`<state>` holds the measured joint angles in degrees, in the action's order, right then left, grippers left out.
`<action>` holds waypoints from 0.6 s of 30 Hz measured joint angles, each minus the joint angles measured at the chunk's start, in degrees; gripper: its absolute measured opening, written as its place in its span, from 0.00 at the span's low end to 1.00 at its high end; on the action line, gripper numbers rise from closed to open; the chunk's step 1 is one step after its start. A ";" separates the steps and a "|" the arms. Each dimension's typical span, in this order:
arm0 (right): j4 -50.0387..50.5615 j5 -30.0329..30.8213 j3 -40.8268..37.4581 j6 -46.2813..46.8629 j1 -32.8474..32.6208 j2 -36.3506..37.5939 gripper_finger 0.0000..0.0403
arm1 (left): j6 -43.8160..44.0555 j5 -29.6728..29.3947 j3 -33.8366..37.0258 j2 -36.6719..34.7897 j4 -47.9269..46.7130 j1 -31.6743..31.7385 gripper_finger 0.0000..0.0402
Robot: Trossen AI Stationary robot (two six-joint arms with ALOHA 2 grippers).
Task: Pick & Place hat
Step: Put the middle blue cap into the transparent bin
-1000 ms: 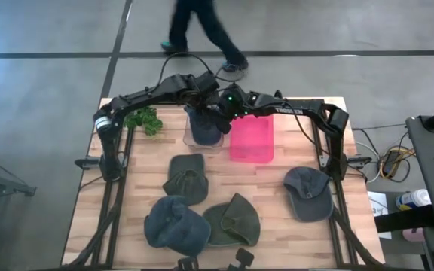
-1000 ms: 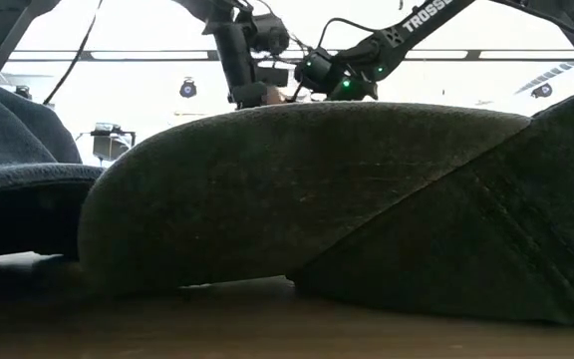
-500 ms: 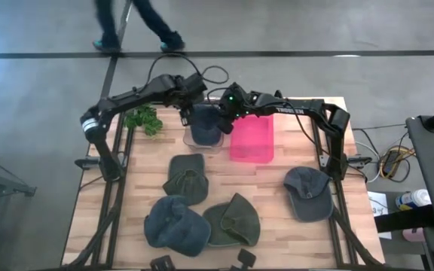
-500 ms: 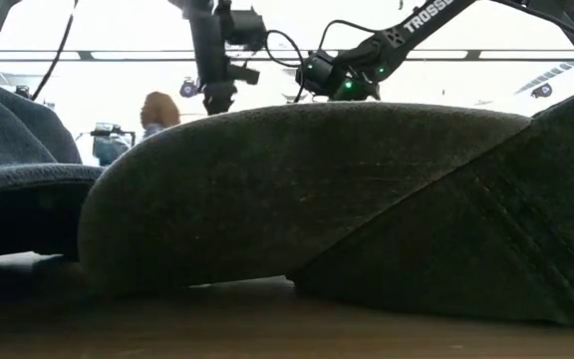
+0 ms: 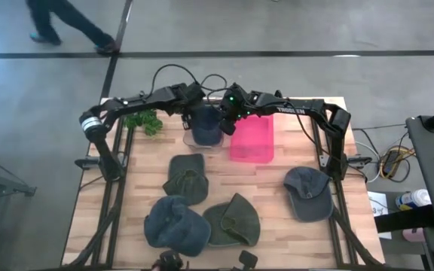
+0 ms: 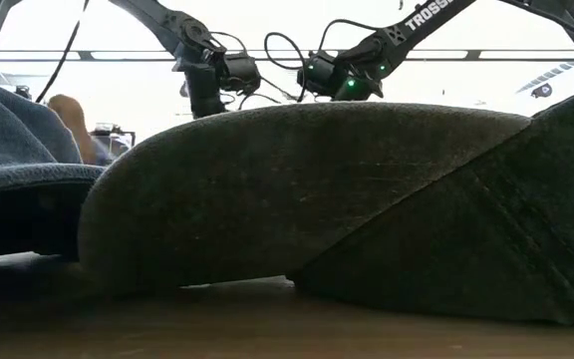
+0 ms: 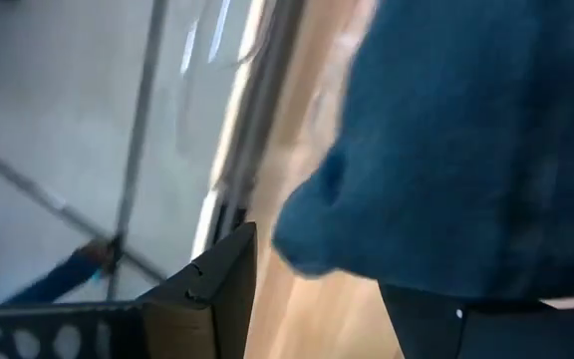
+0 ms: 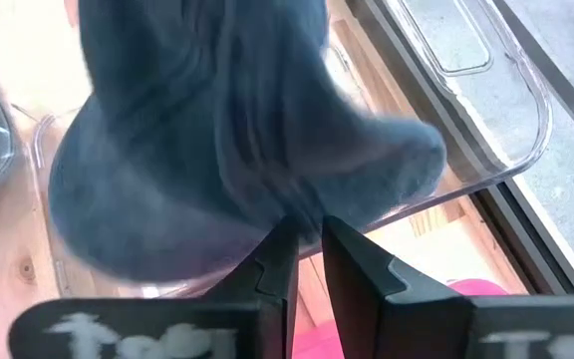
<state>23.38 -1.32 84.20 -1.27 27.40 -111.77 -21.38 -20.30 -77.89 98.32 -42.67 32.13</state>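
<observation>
High view: five hats point(image 5: 185, 179), two bins point(image 5: 252, 140).

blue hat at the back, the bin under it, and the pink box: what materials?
Blue hat: soft woven cloth, probably denim or cotton, matte; it folds and creases where the right tool pinches it. Clear bin: see-through glossy plastic, wood showing through. Pink box: looks like translucent plastic, smooth; not certain.

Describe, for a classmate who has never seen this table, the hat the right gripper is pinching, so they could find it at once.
Start at the pink bin at the table's far edge. Just left of it stands a clear bin, and the blue hat hangs over it, pinched by the right gripper. It is the only hat over a bin; the other four lie flat on the wood.
</observation>
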 joint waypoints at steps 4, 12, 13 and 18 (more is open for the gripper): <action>0.24 0.00 0.00 -0.23 0.00 0.02 0.12 | -0.03 5.81 0.43 0.01 2.57 -1.23 0.48; 1.75 -0.02 0.00 -1.07 0.00 0.02 0.12 | -1.11 9.02 3.20 0.85 5.51 -1.56 0.48; 2.54 -0.02 0.00 -1.55 0.00 0.02 0.12 | -1.35 10.53 3.35 0.87 5.38 -1.56 0.48; 9.16 -0.02 -0.02 -1.95 -0.18 1.49 0.12 | -4.32 9.88 3.38 0.74 4.09 -2.26 0.48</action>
<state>32.53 -1.34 84.18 -3.22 27.22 -110.28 -25.71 -10.42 -74.51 99.07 -38.59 29.87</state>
